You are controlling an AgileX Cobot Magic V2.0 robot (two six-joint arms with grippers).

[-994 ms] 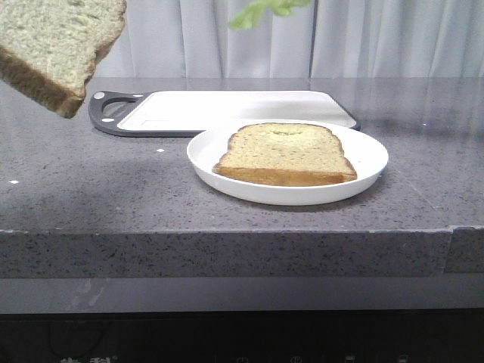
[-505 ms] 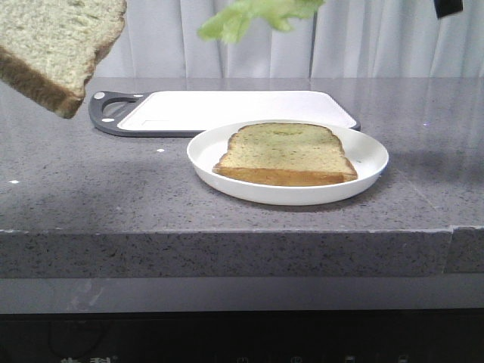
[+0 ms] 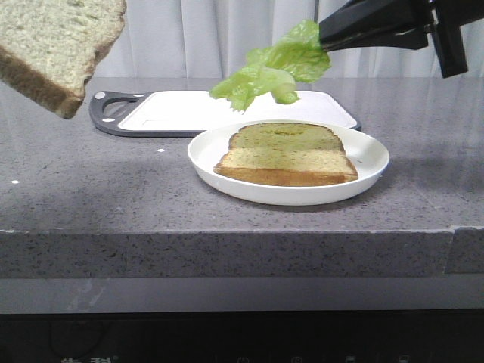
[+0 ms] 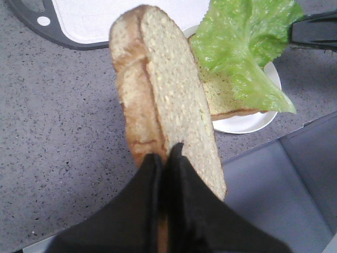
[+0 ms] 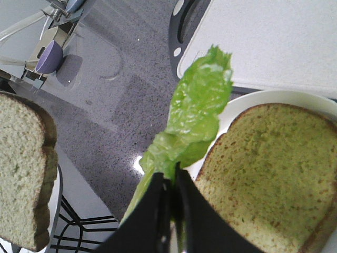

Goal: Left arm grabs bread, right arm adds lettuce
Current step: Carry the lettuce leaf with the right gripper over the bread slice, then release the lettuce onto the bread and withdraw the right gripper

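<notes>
My left gripper [image 4: 166, 156] is shut on the thick pale bread slice [image 4: 163, 100] and holds it in the air. In the front view the bread [image 3: 57, 45] hangs at the upper left, with the left gripper out of frame. My right gripper [image 3: 324, 34] is shut on the ruffled green lettuce leaf [image 3: 272, 72] and holds it just above the far side of the thinner, darker slice [image 3: 286, 155] on the white plate [image 3: 370, 155]. The right wrist view shows the fingers [image 5: 169, 176] pinching the lettuce [image 5: 200, 110] beside that slice [image 5: 268, 184].
A white cutting board with a dark handle [image 3: 227, 110] lies behind the plate on the grey counter. The counter's front edge runs just before the plate. A purple bowl on a stand [image 5: 50, 55] shows far off in the right wrist view.
The lettuce has come down from the top edge toward the plate, and my right gripper has entered the front view at the upper right. The held bread has not moved.
</notes>
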